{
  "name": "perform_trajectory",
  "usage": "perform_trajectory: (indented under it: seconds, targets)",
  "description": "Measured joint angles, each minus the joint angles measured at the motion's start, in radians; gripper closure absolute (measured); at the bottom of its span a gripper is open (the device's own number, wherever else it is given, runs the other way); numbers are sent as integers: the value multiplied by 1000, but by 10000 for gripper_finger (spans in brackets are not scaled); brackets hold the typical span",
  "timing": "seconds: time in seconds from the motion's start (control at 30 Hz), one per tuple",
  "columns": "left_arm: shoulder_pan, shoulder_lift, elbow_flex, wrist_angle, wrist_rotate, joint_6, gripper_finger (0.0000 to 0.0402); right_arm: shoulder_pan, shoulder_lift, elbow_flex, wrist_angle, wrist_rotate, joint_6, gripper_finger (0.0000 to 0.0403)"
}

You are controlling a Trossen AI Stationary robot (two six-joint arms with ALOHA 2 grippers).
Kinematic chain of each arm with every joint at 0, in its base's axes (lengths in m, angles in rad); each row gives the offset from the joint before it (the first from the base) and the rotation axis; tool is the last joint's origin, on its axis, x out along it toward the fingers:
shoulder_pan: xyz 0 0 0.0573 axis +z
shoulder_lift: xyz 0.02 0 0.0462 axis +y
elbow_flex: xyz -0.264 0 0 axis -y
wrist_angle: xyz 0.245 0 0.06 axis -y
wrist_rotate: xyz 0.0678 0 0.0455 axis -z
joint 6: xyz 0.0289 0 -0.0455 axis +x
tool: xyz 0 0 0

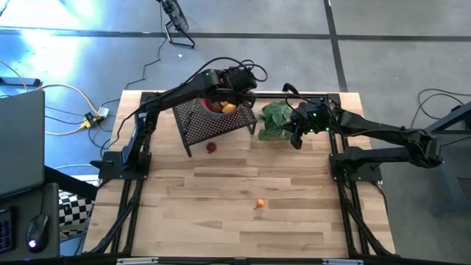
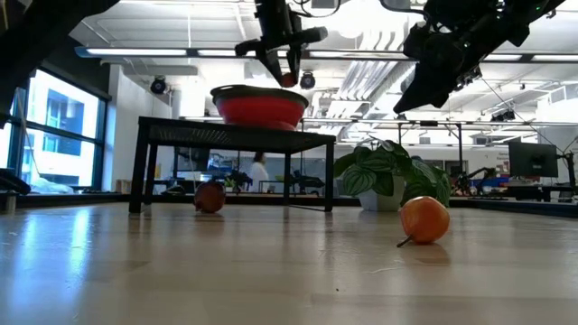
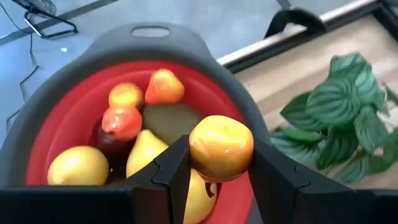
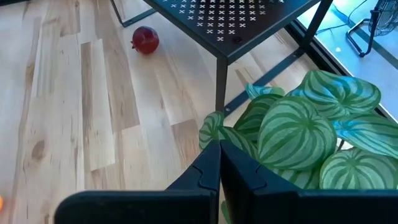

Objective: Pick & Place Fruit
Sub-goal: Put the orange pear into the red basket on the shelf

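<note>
Overhead, left gripper (image 3: 221, 171) clamps a glossy round orange fruit (image 3: 221, 147) (right gripper (image 4: 219, 163) closed).

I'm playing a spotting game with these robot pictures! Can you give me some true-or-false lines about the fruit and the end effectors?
1. The left end effector holds an orange-yellow fruit above the red bowl. True.
2. The bowl sits on the wooden table top. False: it sits on a black perforated stand.
3. A dark red fruit lies on the table beside the stand. True.
4. The right end effector is wide open. False: it is shut, over the leafy plant.
5. No fruit remains on the table. False: an orange fruit lies there too.
</note>
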Motion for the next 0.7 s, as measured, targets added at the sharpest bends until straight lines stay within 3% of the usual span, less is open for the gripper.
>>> perform_trajectory:
  seconds: [0.7]
  targets:
    - [3, 61, -26, -8, -27, -7, 265, 0, 0, 0, 0, 0, -1, 400]
